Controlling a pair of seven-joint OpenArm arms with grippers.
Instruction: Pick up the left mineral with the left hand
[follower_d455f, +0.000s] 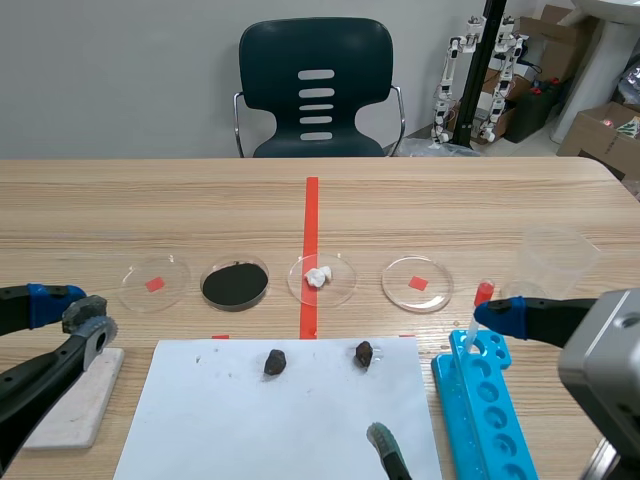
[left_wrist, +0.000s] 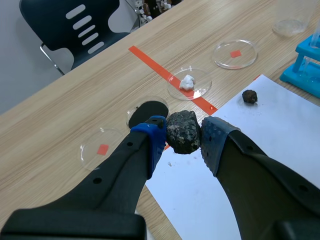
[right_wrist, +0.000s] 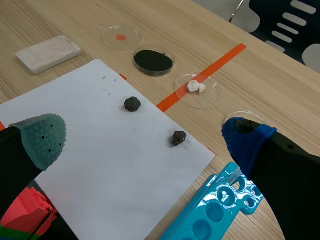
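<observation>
Left gripper (left_wrist: 183, 135): clenched on the left mineral, with a dotted pad pressed to one side of it and a blue-wrapped fingertip to the other; raised off the table.
Left mineral (left_wrist: 183, 131): dark grey, speckled and rough; pinched between the left gripper's pad tips, above the table.
Right gripper (right_wrist: 145, 140): released, fingers spread wide with nothing between them; its grey-green pad is over the paper and its blue pad is over the rack.
White paper (follower_d455f: 300, 430): flat on the table, below both grippers.
First loose mineral (follower_d455f: 275, 362): on the paper, ahead of the right gripper, nearer its grey-green finger.
Second loose mineral (left_wrist: 249, 96): on the paper, ahead of the left gripper and off to its right-finger side.
Black-powder dish (follower_d455f: 235, 285): just past the left gripper's left fingertip, beyond the paper.
White-lump dish (follower_d455f: 322, 278): farther ahead of the left gripper, on the red tape line.
Clear dish, near (left_wrist: 102, 147): beside the left gripper's left finger.
Clear dish, far (left_wrist: 235, 52): well ahead of the left gripper, past the second loose mineral.
Blue tube rack (follower_d455f: 490, 410): beneath the right gripper's blue-padded finger, a little apart from the paper's edge.
White slab (follower_d455f: 75, 400): on the table under the left arm.
Clear cup (follower_d455f: 555, 262): beyond the right gripper.
Table (follower_d455f: 450, 200): light wood.
</observation>
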